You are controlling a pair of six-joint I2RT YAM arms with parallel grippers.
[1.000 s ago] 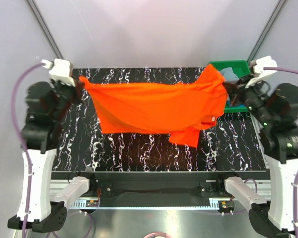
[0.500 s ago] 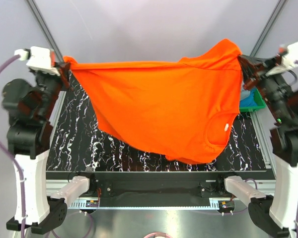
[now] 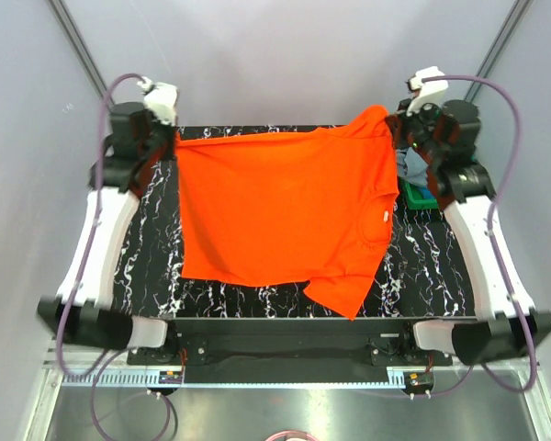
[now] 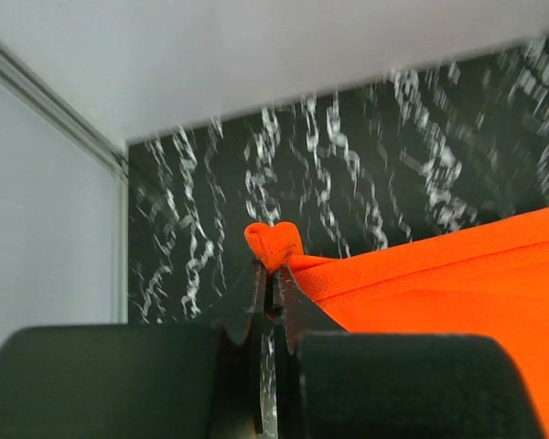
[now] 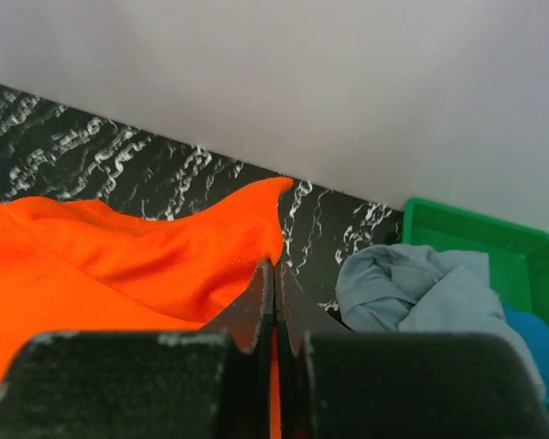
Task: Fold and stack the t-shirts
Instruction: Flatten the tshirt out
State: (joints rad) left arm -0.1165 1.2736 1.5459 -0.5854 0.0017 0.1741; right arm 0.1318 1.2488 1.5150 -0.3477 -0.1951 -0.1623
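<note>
Cloth of the orange t-shirt spans between left tool and right tool, each pinching a far corner.

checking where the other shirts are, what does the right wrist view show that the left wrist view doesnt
Only the right wrist view shows the green tray, a crumpled grey-blue shirt spilling over its left edge, and a bit of blue shirt inside it. Only the left wrist view shows a rail beside the table and a bunched corner of the orange shirt poking above the left gripper. Both show the orange shirt pinched in shut fingers over the black table; the right gripper grips an edge.
</note>
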